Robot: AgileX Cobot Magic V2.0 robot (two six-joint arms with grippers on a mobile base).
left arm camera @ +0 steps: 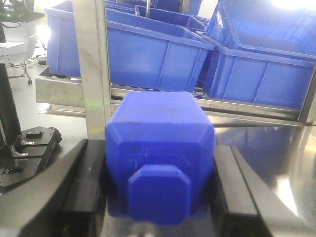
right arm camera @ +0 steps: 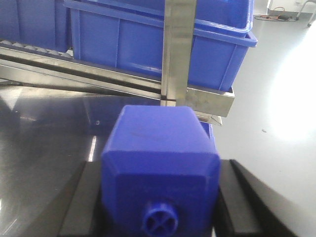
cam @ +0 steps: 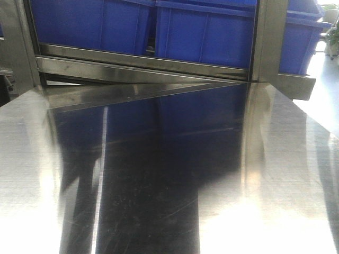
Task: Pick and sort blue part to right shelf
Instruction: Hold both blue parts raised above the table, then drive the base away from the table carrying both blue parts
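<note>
In the left wrist view a deep-blue part [left arm camera: 160,133] with a short square stub facing the camera sits between black fingers [left arm camera: 85,197]. My left gripper [left arm camera: 160,200] is shut on it. In the right wrist view a second blue part [right arm camera: 159,143], with a small round cross-marked stub, is clamped the same way by my right gripper [right arm camera: 160,210]. The right shelf [right arm camera: 98,74], a steel rack with a flat front rail, stands just beyond it holding a large blue bin [right arm camera: 143,42]. Neither gripper nor part shows in the front view.
A reflective steel table [cam: 159,185] runs up to the rack rail [cam: 143,66], with blue bins [cam: 201,32] above it. Upright steel posts stand close ahead of each wrist [left arm camera: 94,69] [right arm camera: 177,49]. Grey floor [right arm camera: 281,98] lies to the right of the rack.
</note>
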